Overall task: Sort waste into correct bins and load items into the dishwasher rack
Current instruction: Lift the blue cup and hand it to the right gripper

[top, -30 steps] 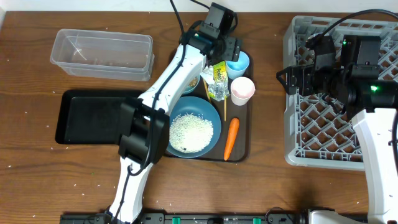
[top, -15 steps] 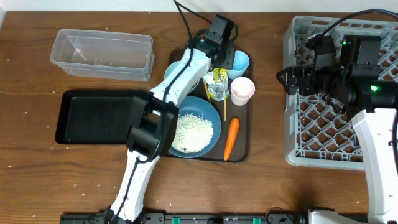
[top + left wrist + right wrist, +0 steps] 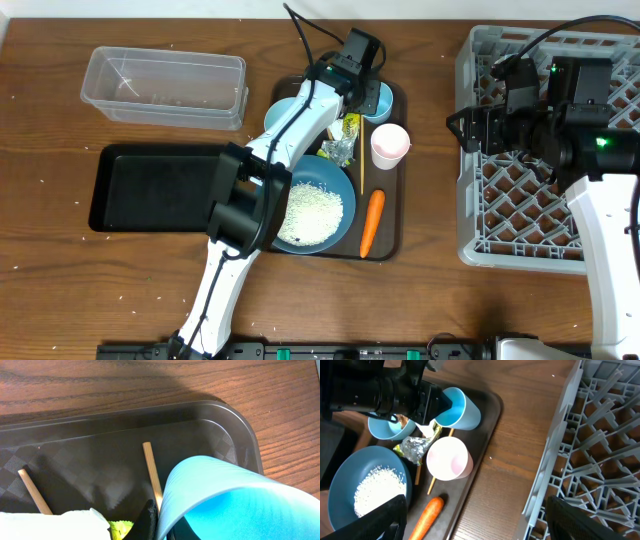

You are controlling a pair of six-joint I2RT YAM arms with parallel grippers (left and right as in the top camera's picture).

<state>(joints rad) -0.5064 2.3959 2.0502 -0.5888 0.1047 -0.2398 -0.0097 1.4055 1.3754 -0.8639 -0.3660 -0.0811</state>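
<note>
Cup [image 3: 215,495] wall sits pinched in our closed left gripper [image 3: 439,409], chopstick [image 3: 152,472] just beyond; only the right wrist view shows the tilt (right gripper [image 3: 482,517] gapes empty).

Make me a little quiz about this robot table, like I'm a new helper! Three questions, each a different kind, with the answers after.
1. True or false: the pink cup stands on the brown tray.
2. What fills the big blue bowl? A) rice B) a carrot C) tissue
3. Fill in the gap: the left arm's fingers are shut on the rim of the light blue ____.

Key
1. True.
2. A.
3. The light blue cup.
</note>
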